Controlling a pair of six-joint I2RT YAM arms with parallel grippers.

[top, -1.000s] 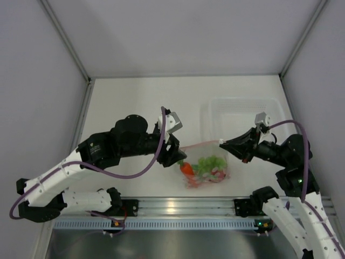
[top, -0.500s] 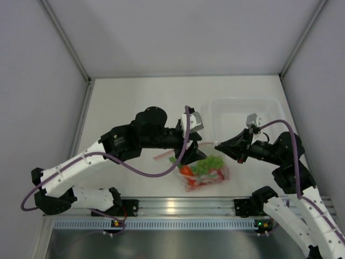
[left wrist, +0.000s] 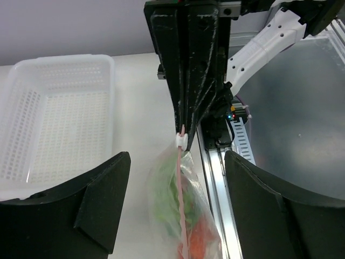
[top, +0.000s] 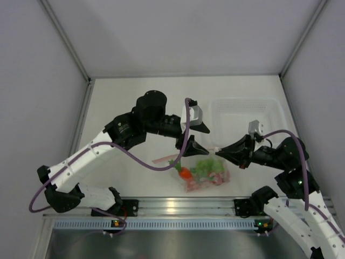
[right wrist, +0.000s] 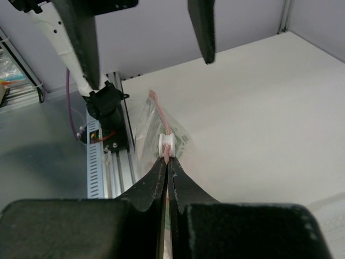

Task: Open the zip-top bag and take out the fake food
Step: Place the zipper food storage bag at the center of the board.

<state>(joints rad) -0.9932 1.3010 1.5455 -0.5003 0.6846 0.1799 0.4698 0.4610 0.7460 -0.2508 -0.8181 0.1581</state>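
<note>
Left tool swings over the zip-top bag, spread wide; right tool clamps its zip strip; pinch one lip squarely.

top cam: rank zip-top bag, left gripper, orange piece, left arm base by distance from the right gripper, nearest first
From the right gripper, top view:
1. zip-top bag: pinched at its slider, so touching; it hangs below and to the left.
2. left gripper: just to the left, open.
3. orange piece: inside the bag, at its left end.
4. left arm base: far left, at the table's near edge.
</note>
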